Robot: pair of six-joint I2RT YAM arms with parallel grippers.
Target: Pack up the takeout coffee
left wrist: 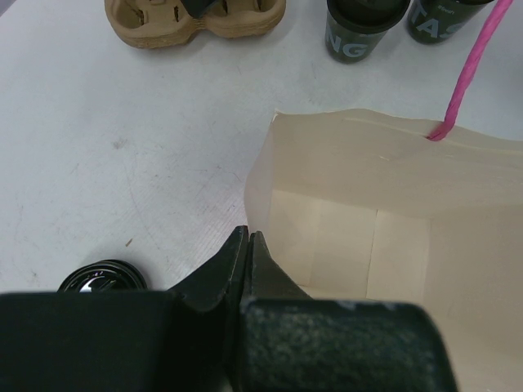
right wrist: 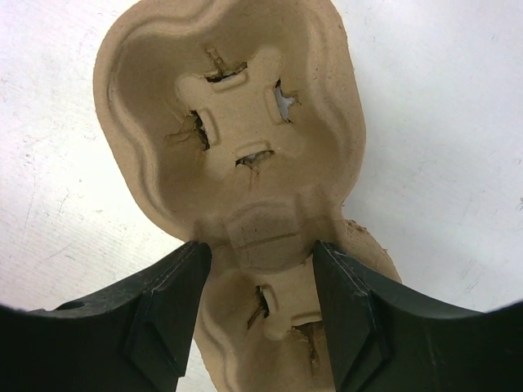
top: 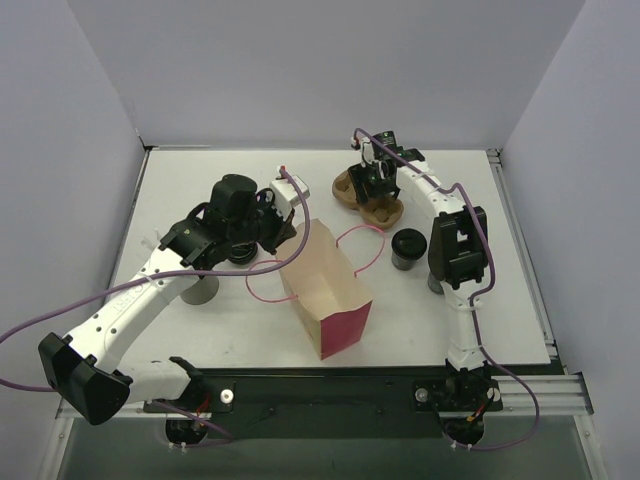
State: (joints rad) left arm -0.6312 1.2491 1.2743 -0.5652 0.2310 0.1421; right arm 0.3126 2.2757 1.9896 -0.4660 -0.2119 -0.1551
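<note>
The takeout coffee (top: 407, 248), a small greyish cup with a black lid, stands right of the paper bag (top: 327, 292); it also shows at the top of the left wrist view (left wrist: 358, 31). My left gripper (top: 291, 226) is shut on the bag's left rim (left wrist: 260, 175), fingertips pinched together (left wrist: 248, 238), and the bag's mouth is open. My right gripper (top: 374, 182) hangs over the brown pulp cup carrier (top: 368, 197). Its jaws are open on either side of the carrier's narrow waist (right wrist: 257, 237).
A second dark cup (left wrist: 445, 16) stands right of the coffee, mostly hidden behind the right arm in the top view. A pale grey lidless cup (top: 203, 290) stands under the left arm. A black round lid (left wrist: 102, 278) lies left of the bag. Pink bag handles (top: 362, 245) loop outward.
</note>
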